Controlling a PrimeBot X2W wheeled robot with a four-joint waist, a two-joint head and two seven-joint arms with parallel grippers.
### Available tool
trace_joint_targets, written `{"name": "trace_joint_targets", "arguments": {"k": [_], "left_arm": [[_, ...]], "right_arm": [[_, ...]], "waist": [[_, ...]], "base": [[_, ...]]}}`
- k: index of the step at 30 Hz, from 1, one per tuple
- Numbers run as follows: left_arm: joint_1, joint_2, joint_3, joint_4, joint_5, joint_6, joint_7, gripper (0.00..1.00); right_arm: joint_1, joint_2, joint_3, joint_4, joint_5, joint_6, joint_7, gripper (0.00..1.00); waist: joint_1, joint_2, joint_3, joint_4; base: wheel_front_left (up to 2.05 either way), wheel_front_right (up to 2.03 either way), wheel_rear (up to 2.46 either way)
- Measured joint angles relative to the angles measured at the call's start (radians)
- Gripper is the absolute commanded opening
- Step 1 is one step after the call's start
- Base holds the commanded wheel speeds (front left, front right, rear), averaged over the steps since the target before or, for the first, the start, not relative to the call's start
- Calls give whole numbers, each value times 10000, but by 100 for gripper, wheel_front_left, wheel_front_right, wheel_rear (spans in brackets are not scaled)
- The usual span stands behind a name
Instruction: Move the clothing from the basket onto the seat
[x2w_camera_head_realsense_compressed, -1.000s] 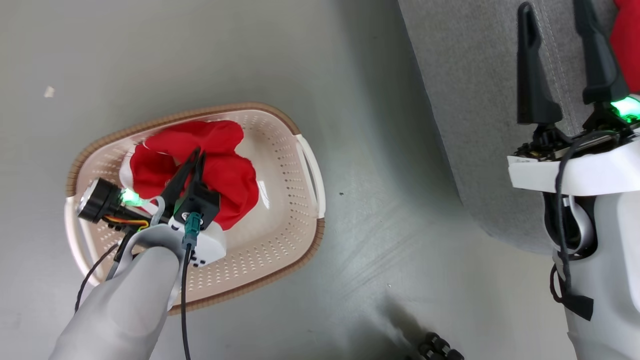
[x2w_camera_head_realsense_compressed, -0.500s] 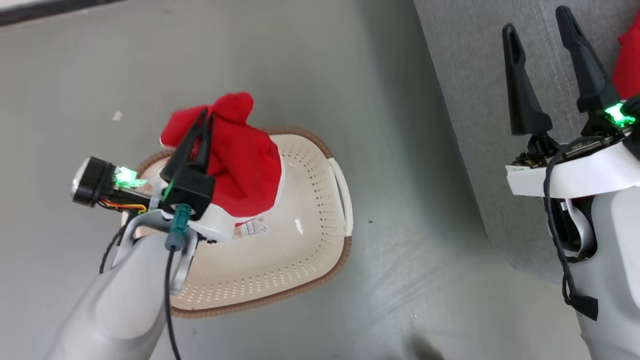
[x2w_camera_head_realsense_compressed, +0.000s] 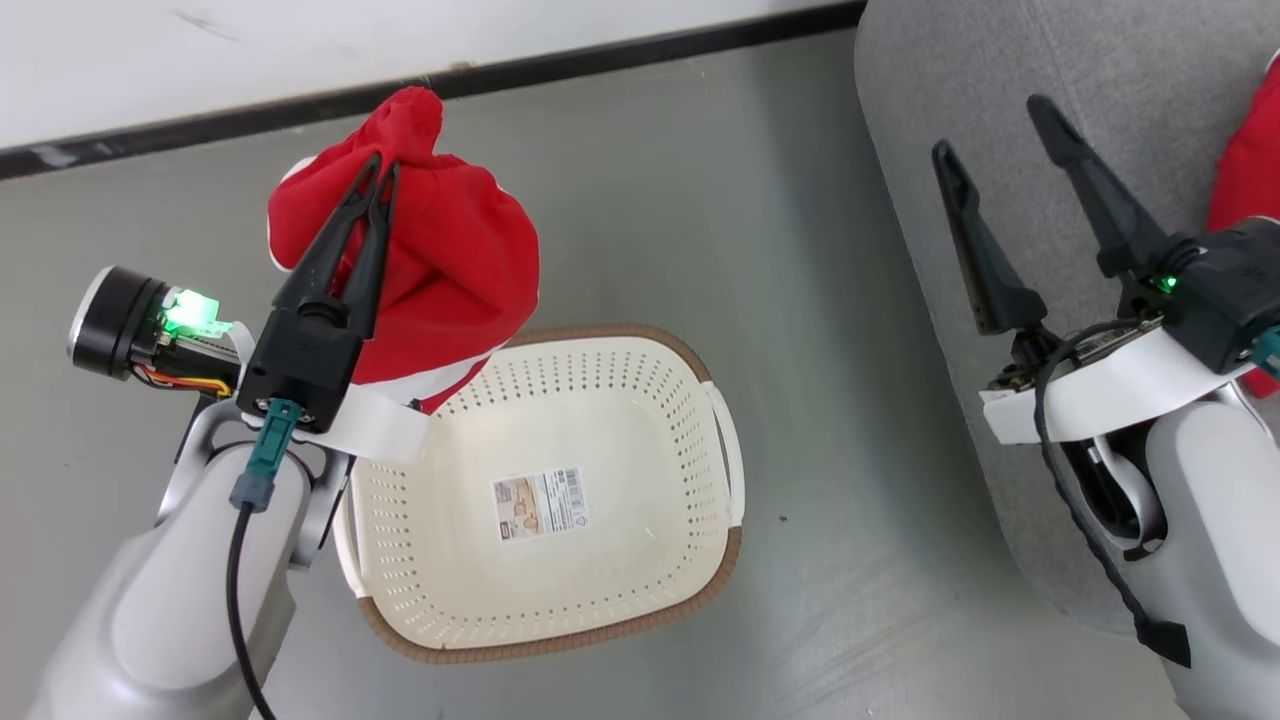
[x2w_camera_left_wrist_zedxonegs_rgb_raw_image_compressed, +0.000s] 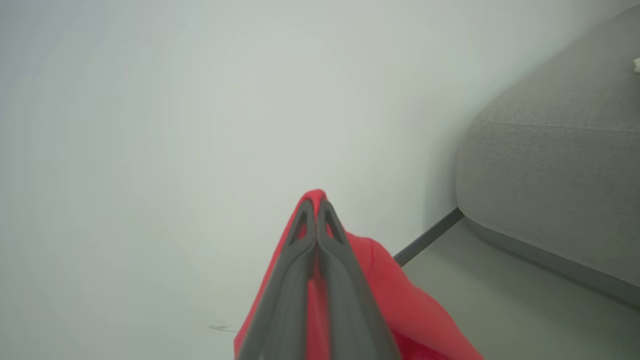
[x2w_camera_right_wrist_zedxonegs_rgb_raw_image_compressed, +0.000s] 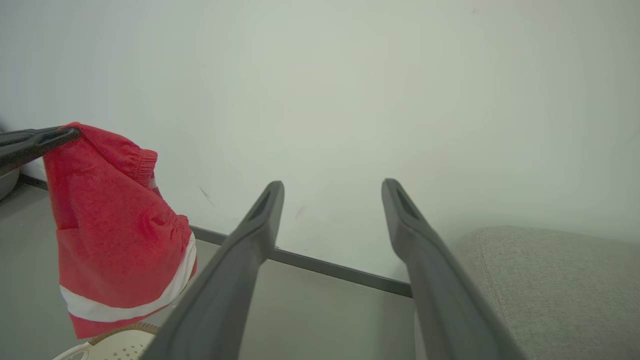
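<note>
Pinching the clothing (x2w_camera_head_realsense_compressed: 460, 270) tight, the left gripper (x2w_camera_head_realsense_compressed: 385, 175) holds it high so it clears the basket (x2w_camera_head_realsense_compressed: 640, 620), while the right gripper (x2w_camera_head_realsense_compressed: 988, 125) hangs spread wide over the seat (x2w_camera_head_realsense_compressed: 1000, 60).

1. A dark baseboard (x2w_camera_head_realsense_compressed: 600, 57) runs as a thin black strip along the far end of the room.
2. A plain white wall (x2w_camera_head_realsense_compressed: 400, 40) rises straight up from the baseboard.
3. A faint dark scuff (x2w_camera_head_realsense_compressed: 205, 22) marks the wall a little above the baseboard.
4. A smooth grey floor (x2w_camera_head_realsense_compressed: 640, 220), faintly glossy, meets the baseboard's lower edge.
</note>
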Motion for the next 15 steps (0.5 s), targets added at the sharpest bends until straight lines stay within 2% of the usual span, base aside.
{"name": "trace_joint_targets", "arguments": {"k": [8, 15], "left_arm": [[-35, 255, 267, -773, -430, -385, -15, 0], [-45, 259, 268, -1072, -533, -704, -42, 0]], "right_arm": [[58, -677, 1080, 424, 374, 0, -2, 100], [377, -1312, 2606, 742, 734, 0, 0, 100]], "waist": [[0, 0, -943, 249], [0, 0, -1796, 390]], "base": [[0, 0, 0], [0, 0, 0]]}}
